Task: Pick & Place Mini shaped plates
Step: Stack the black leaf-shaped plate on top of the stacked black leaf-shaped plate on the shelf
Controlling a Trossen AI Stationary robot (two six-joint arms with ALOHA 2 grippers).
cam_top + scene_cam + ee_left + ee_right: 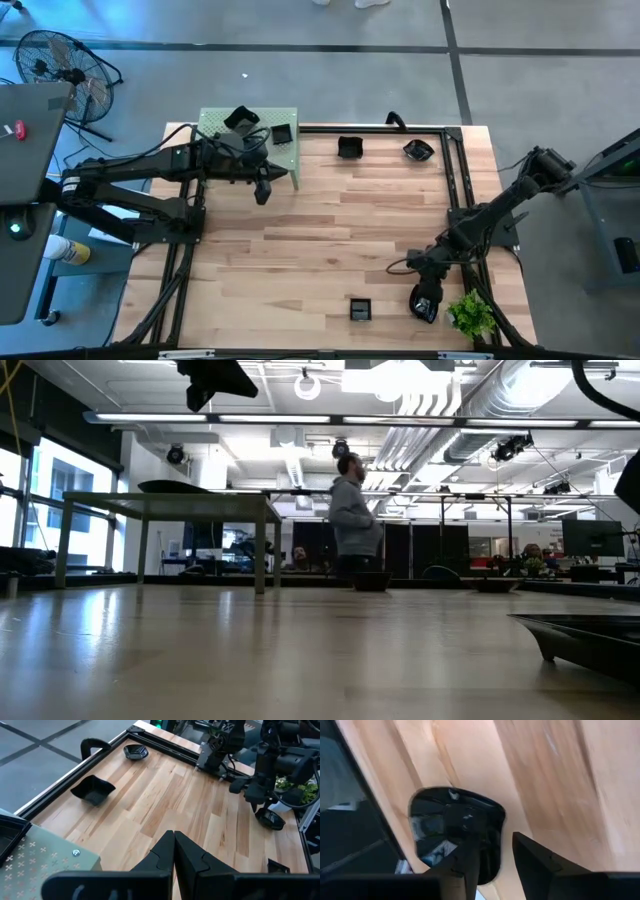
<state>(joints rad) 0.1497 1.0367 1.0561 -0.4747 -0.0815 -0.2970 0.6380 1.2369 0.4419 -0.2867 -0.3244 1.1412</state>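
Down beside the green plant (472, 315), the right pincer (426, 303) straddles a rounded black mini plate's (455, 832) rim, fingers parted. Left pincer (263, 190) hovers closed near the green stand (285, 160).

The table (320, 240) is pale wood planks with a smooth, lightly sheened finish. The mini plates (455, 827) look glossy black, mirroring light, while the green stand (285, 155) appears matt.

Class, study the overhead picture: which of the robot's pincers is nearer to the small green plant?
Right. The right pincer hangs just beside the green plant, at a black dish near the table's front right. The left pincer is across the table by the green stand.
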